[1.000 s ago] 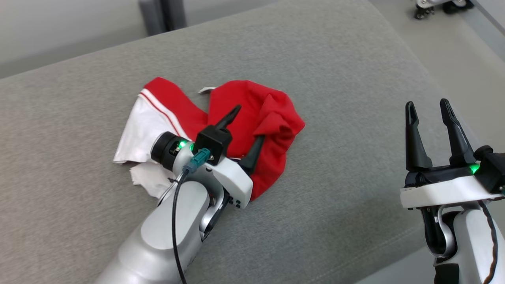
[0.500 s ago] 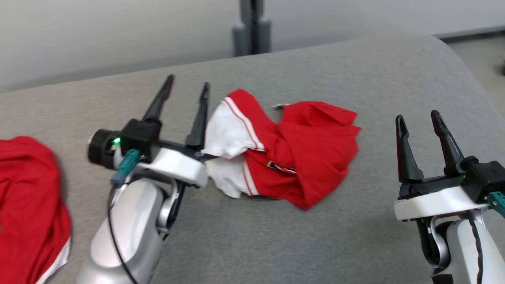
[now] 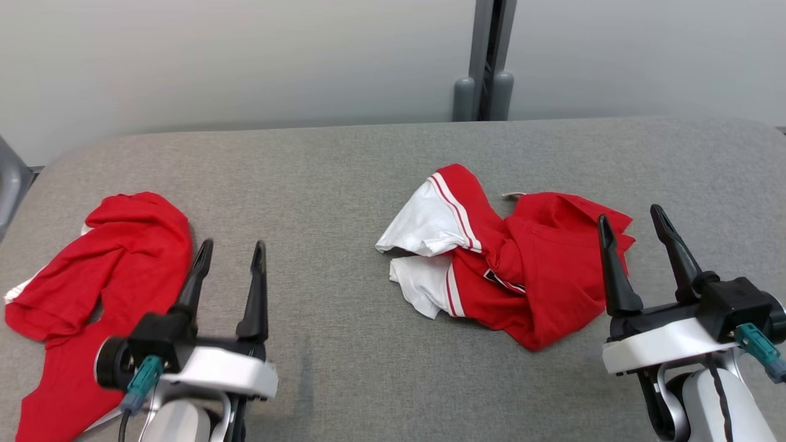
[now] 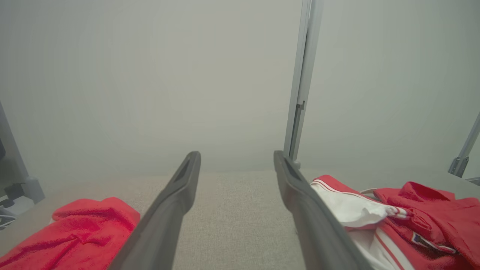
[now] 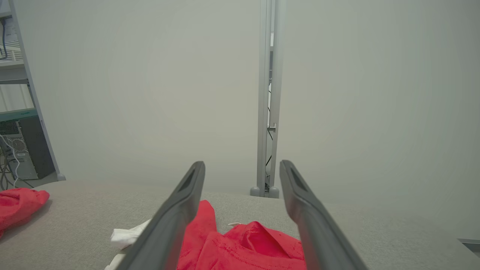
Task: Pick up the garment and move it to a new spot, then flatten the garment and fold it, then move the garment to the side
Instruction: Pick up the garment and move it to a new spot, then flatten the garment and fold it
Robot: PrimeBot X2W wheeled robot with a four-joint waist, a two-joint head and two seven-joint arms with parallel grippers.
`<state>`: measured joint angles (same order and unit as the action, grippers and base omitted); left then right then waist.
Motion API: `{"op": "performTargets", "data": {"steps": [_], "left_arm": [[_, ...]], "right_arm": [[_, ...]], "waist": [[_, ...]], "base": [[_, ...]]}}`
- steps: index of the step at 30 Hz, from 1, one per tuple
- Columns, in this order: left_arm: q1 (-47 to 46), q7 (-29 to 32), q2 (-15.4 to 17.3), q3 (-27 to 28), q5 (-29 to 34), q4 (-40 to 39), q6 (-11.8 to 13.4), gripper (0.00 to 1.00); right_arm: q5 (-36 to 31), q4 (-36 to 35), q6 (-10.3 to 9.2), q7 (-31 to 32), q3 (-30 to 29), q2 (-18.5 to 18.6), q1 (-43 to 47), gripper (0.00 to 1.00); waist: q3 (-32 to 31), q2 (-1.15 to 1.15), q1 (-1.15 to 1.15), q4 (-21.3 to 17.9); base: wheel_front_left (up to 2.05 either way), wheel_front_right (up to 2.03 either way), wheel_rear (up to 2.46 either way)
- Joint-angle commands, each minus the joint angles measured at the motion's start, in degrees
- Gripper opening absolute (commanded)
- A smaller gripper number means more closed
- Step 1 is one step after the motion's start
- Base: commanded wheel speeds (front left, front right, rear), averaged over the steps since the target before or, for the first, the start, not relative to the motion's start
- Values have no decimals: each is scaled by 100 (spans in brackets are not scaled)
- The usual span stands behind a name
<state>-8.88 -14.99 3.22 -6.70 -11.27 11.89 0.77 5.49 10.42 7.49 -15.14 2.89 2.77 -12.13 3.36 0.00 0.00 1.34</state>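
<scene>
The crumpled red-and-white garment [image 3: 522,270] lies right of centre on the grey table [image 3: 319,184]. At lower right, the right gripper [image 3: 630,213] hangs over its edge, fingers spread wide, gripping nothing. At lower left, the left gripper [image 3: 233,244] is equally wide and empty, beside a red cloth [image 3: 110,258].

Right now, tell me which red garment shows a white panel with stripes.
The right-hand garment, by the right gripper. The left-hand garment, by the left gripper, looks almost entirely red.
</scene>
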Motion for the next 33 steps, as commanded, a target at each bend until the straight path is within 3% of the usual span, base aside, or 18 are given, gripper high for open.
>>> {"op": "performTargets", "data": {"steps": [1,9,13,24,33], "left_arm": [[111,-23,8,88,-25,-46,-6,100],[308,-22,-20,-117,-276,-156,96,100],[193,-22,-23,-240,-340,-148,129,100],[115,-23,-22,-520,-497,-6,183,100],[5,-22,-23,-734,-597,-27,237,100]], "right_arm": [[-32,29,1,-9,8,28,67,100],[-110,116,1,-9,162,42,96,100],[-101,345,1,-9,595,217,-74,100],[-52,1870,0,-9,1980,839,-1005,100],[41,2996,0,-9,2329,1002,-1714,100]], "waist": [[-59,0,0,64],[-106,0,0,212],[-25,0,0,339],[206,0,0,838],[333,0,0,1288]], "base": [[0,0,0],[0,0,0],[0,0,0],[0,0,0],[0,0,0]]}}
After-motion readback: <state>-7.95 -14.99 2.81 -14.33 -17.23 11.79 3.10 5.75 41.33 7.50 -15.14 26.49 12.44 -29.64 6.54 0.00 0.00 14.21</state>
